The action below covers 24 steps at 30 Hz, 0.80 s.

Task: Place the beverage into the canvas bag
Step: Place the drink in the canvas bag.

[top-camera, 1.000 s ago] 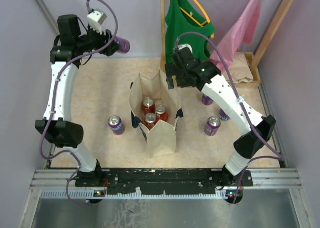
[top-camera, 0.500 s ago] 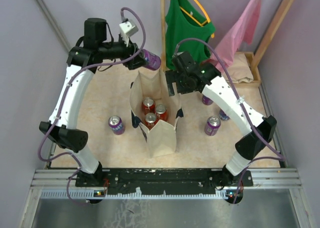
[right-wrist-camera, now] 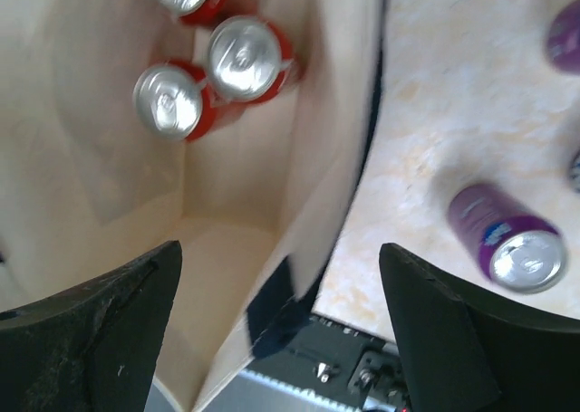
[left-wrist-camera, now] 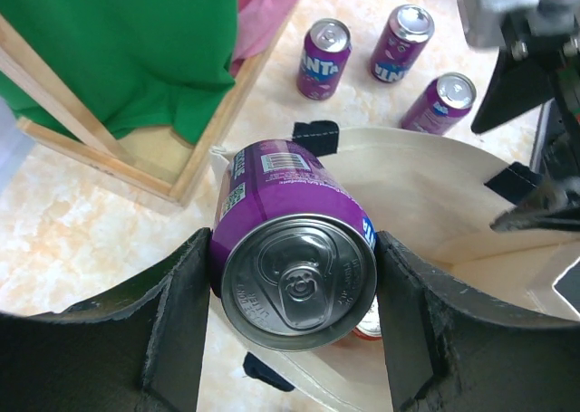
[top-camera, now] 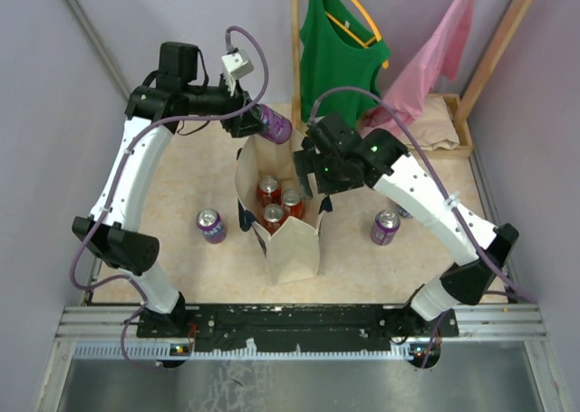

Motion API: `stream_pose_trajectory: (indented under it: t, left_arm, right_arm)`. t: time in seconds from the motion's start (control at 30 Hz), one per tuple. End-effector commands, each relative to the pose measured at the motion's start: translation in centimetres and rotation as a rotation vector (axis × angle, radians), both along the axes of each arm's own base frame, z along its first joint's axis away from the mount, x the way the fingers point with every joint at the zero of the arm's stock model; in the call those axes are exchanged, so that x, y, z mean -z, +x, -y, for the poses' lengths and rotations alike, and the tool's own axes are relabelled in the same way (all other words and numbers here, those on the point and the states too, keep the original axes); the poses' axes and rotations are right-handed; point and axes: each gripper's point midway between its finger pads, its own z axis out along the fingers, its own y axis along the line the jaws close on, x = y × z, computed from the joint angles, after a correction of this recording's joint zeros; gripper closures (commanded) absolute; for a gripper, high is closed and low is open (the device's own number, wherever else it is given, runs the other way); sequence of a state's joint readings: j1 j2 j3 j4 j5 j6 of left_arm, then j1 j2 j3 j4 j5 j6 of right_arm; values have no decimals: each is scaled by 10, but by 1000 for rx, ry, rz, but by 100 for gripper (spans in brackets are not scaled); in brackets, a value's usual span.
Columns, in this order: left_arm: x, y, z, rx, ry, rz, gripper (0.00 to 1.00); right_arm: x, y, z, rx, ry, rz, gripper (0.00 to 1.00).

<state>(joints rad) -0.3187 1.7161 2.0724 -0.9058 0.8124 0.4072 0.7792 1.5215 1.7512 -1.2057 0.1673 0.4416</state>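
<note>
My left gripper [top-camera: 259,122] is shut on a purple beverage can [top-camera: 275,127], held on its side just above the far rim of the cream canvas bag [top-camera: 294,249]. In the left wrist view the can's top [left-wrist-camera: 297,281] sits clamped between both fingers, with the bag's open mouth [left-wrist-camera: 426,186] below it. The bag stands upright and holds three red cans [top-camera: 276,199]. My right gripper [top-camera: 313,187] is open and straddles the bag's right wall [right-wrist-camera: 326,140], one finger inside and one outside. The red cans [right-wrist-camera: 245,57] show in the right wrist view.
Purple cans [left-wrist-camera: 324,57] stand on the table left [top-camera: 210,224] and right [top-camera: 385,226] of the bag, more behind my right arm. A wooden clothes rack with a green top [top-camera: 340,41] and pink cloth [top-camera: 435,54] stands at the back right.
My left arm has swung right from the back left corner with the purple can, reaching the bag's far rim. My right gripper has moved nearer and lower, onto the bag's right wall.
</note>
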Motion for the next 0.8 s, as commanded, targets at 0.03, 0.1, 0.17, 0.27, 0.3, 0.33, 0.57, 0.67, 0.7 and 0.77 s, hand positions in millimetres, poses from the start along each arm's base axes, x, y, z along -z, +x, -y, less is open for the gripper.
stream_pose_trajectory:
  t: [0.03,0.1,0.17,0.27,0.3,0.33,0.57,0.67,0.7,0.77]
  left_arm:
    - [-18,-15,10,110,-65,58,100]
    - [-16,-15,12,114,-71,47,100]
    - [-19,-9,12,87,-78,43,100]
    - [-18,-4,15,63,-91,15,100]
    - [-16,-4,16,65,-93,3,100]
    - [-13,-5,18,71,-90,-4,100]
    - [6,-13,21,125,-56,-28,100]
    - [11,-14,22,149,-48,-38,100]
    - [13,-15,22,157,-45,-45,100]
    - [17,-18,23,172,-40,-66,100]
  right_arm:
    - [9,-43,-20,-43,48,-95,10]
    - [13,-52,-21,-59,44,-112,10]
    - [18,-62,-17,-65,47,-131,10]
    - [19,-72,-7,-54,49,-149,10]
    - [20,-77,-2,-51,45,-157,10]
    - [20,-82,4,-45,46,-161,10]
    - [32,-101,24,-8,22,-210,10]
    - [39,-108,23,-21,5,-228,11]
    - [40,-110,22,-27,0,-233,10]
    - [44,-114,22,-35,-16,-242,10]
